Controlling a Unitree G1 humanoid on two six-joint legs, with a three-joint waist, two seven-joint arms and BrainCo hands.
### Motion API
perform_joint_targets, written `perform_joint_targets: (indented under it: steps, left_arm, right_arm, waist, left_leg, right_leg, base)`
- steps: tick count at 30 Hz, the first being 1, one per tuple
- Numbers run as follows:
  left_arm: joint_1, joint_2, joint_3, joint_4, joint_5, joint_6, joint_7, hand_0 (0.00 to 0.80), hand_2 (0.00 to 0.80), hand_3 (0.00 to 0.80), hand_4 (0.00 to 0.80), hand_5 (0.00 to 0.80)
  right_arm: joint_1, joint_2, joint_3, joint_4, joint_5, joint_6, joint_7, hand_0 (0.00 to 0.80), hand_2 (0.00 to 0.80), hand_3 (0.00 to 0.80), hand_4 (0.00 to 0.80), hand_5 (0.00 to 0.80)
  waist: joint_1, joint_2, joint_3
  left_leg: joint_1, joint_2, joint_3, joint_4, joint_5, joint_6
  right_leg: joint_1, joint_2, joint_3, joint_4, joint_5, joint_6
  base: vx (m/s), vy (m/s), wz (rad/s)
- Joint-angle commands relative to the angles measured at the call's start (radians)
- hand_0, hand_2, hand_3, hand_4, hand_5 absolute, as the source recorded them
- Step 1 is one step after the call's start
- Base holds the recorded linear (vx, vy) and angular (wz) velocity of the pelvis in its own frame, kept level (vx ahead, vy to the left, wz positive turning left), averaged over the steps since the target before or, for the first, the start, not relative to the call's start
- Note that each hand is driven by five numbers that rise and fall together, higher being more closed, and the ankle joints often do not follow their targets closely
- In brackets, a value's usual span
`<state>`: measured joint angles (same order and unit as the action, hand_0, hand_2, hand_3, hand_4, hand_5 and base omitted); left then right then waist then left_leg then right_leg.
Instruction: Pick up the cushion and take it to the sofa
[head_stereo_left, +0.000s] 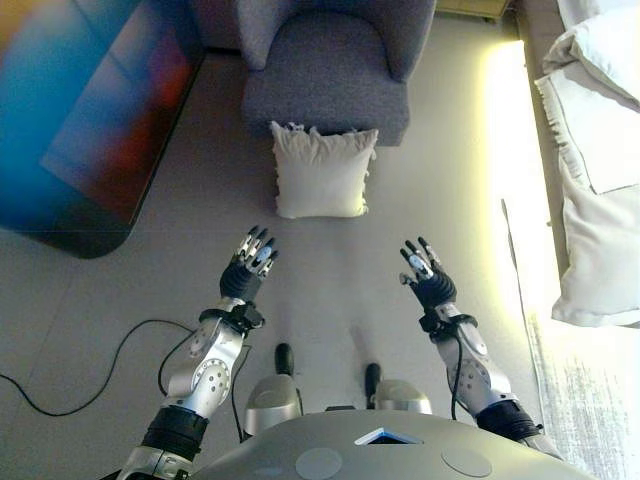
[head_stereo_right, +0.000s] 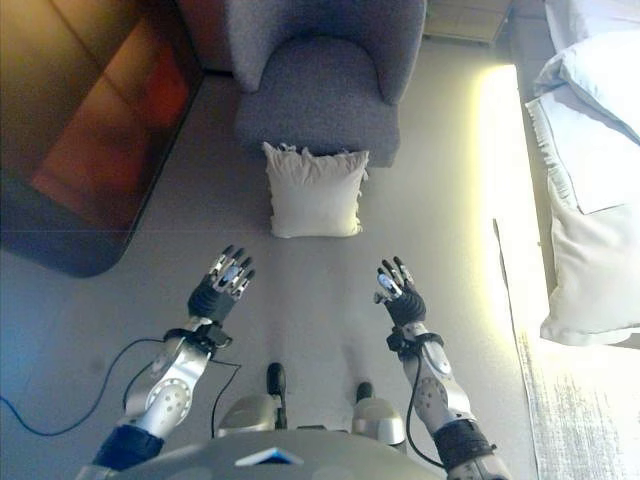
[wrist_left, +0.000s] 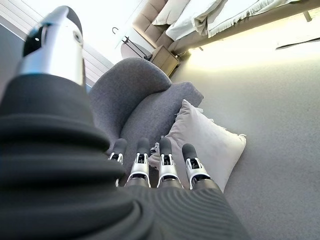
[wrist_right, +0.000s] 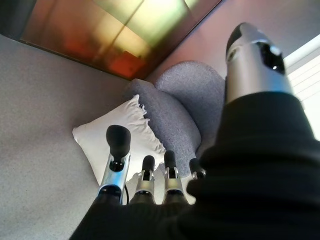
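A cream fringed cushion lies on the grey floor, leaning against the front of a grey armchair-style sofa. Both hands hover above the floor short of the cushion, apart from it. My left hand is to the cushion's lower left, fingers straight and open, holding nothing. My right hand is to its lower right, also open and empty. The wrist views show the cushion past the straight fingertips, resting by the sofa.
A dark glossy low table or screen fills the upper left. A bed with white bedding runs along the right edge, with a pale rug below it. Open grey floor lies between the hands and the cushion.
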<state>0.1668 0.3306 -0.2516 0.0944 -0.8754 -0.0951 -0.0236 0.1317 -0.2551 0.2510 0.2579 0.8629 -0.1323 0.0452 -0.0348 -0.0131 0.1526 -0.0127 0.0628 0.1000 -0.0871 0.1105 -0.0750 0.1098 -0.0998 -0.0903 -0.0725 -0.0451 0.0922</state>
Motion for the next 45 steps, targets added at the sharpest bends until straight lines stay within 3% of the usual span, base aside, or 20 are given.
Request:
perform_joint_targets:
  steps: [1,20,27,33,36,39,43,45]
  left_arm:
    - [-0.035,-0.001,0.041,-0.037,0.069,-0.035,-0.006,0.000,0.000,0.000,0.000,0.000]
    - [0.014,0.007,0.056,-0.068,0.069,-0.074,-0.027,0.000,0.000,0.000,0.000,0.000]
    - [0.052,-0.001,0.060,-0.097,0.042,-0.069,-0.040,0.000,0.000,0.000,0.000,0.000]
    - [0.015,0.003,0.055,-0.076,0.043,-0.071,-0.037,0.000,0.000,0.000,0.000,0.000]
    - [0.005,0.010,0.058,-0.072,0.055,-0.067,-0.022,0.000,0.000,0.000,0.000,0.000]
    - [-0.021,0.026,0.057,-0.061,0.072,-0.064,-0.029,0.000,0.000,0.000,0.000,0.000]
    - [-0.036,0.035,0.064,-0.043,0.076,-0.048,-0.021,0.000,0.000,0.000,0.000,0.000]
    - [-0.028,0.035,0.077,-0.034,0.066,-0.036,-0.037,0.000,0.000,0.000,0.000,0.000]
  right_arm:
    - [-0.025,-0.005,-0.012,-0.091,-0.012,-0.029,0.000,0.000,0.000,0.000,0.000,0.000]
    - [0.006,-0.013,-0.011,-0.104,-0.014,-0.023,0.023,0.000,0.000,0.000,0.000,0.000]
    - [0.016,-0.039,-0.018,-0.116,-0.024,0.003,0.038,0.000,0.000,0.000,0.000,0.000]
    - [0.014,-0.027,-0.012,-0.107,-0.010,-0.002,0.034,0.000,0.000,0.000,0.000,0.000]
    - [0.016,-0.010,-0.008,-0.111,-0.013,-0.015,0.037,0.000,0.000,0.000,0.000,0.000]
    - [0.008,0.012,-0.007,-0.106,-0.015,-0.037,0.024,0.000,0.000,0.000,0.000,0.000]
    - [0.025,0.024,0.002,-0.111,-0.024,-0.053,0.001,0.000,0.000,0.000,0.000,0.000]
    - [0.046,0.020,-0.004,-0.105,-0.023,-0.055,0.012,0.000,0.000,0.000,0.000,0.000]
  waist:
    - [0.019,-0.014,-0.022]
    - [0.018,-0.021,-0.012]
    - [0.028,-0.034,0.006]
    - [0.006,-0.023,0.008]
    - [0.003,-0.019,0.014]
    - [0.010,-0.010,0.028]
    - [0.007,0.020,0.049]
    - [0.003,0.024,0.052]
  left_leg:
    - [0.003,-0.021,0.001,0.081,-0.122,0.036]
    - [-0.005,-0.021,0.011,0.175,-0.168,0.033]
    - [-0.064,-0.055,-0.043,0.298,-0.210,0.037]
    - [-0.022,-0.049,-0.004,0.231,-0.202,0.059]
    - [-0.016,-0.058,0.006,0.221,-0.207,0.079]
    - [-0.053,-0.078,0.005,0.242,-0.216,0.120]
    - [-0.066,-0.082,-0.008,0.271,-0.231,0.142]
    - [-0.051,-0.091,-0.020,0.278,-0.237,0.139]
  right_leg:
    - [-0.088,0.033,-0.011,0.067,0.036,0.003]
    - [-0.078,0.018,0.005,0.068,0.036,0.002]
    - [-0.089,0.016,0.055,0.082,0.048,-0.004]
    - [-0.116,-0.007,0.051,0.137,0.036,0.026]
    - [-0.139,-0.026,0.046,0.202,0.016,0.044]
    - [-0.195,-0.045,0.032,0.384,-0.002,0.050]
    - [-0.347,-0.056,0.030,0.720,0.068,0.025]
    - [-0.370,-0.065,0.031,0.734,0.094,0.019]
  base:
    - [0.000,0.000,0.00]
    - [0.000,0.000,0.00]
    - [0.019,0.052,-0.12]
    - [0.026,0.130,-0.06]
    - [0.033,0.134,0.00]
    - [-0.018,0.161,0.00]
    - [0.012,0.185,0.05]
    - [0.166,0.101,0.19]
